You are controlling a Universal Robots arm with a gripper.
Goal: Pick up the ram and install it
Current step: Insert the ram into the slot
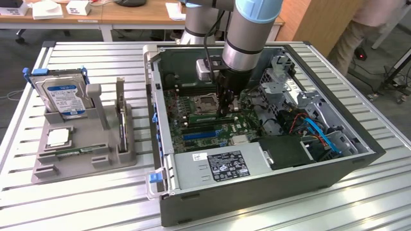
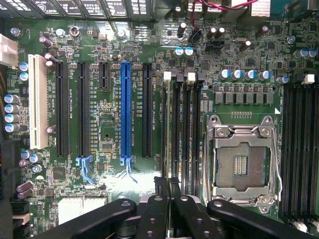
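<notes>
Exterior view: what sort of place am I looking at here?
Probably a robotics lab or test workshop: a robot arm reaches into an open computer case lying on a slatted metal table, with office desks behind.

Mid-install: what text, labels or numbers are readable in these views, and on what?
No text can be read for certain.
White label on the power supply: too small.
Blue label on the hard drive: blurred.
White print on the motherboard: too small.
</notes>
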